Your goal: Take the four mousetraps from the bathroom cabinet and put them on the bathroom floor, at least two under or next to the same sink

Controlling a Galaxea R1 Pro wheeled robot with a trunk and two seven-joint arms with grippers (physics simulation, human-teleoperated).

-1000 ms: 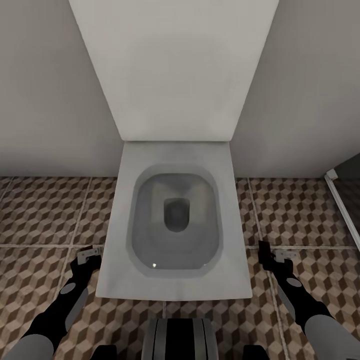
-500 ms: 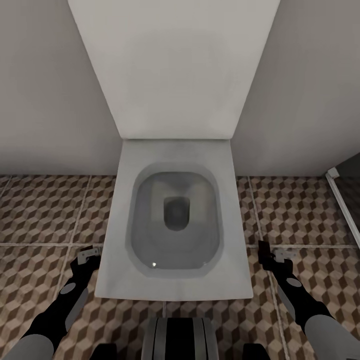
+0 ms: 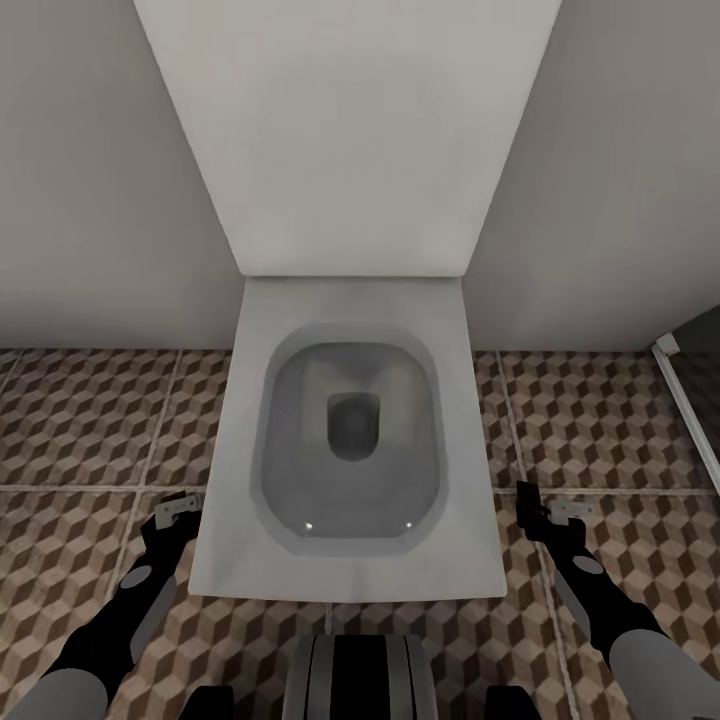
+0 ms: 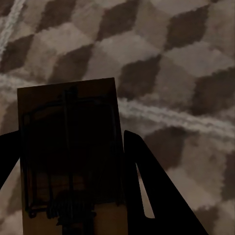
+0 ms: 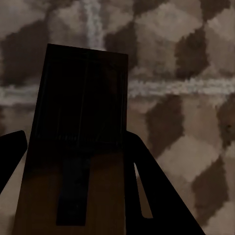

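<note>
Each gripper holds one mousetrap above the bathroom floor (image 3: 90, 420), whose tiles carry a brown and beige cube pattern. In the left wrist view a tan mousetrap (image 4: 68, 161) with black wire sits between the dark fingers (image 4: 152, 186) of my left gripper (image 4: 68, 137). In the right wrist view another mousetrap (image 5: 81, 147), in shadow, is clamped in my right gripper (image 5: 76, 137). From the head camera, my left gripper (image 3: 176, 510) hangs low to the left of a toilet and my right gripper (image 3: 537, 508) to its right. The cabinet is out of view.
A white toilet (image 3: 350, 560) with an open bowl stands straight ahead between my arms, its raised lid (image 3: 350, 130) against the pale wall. A dark frame with a white edge (image 3: 685, 400) rises at the far right. Tiled floor lies on both sides of the toilet.
</note>
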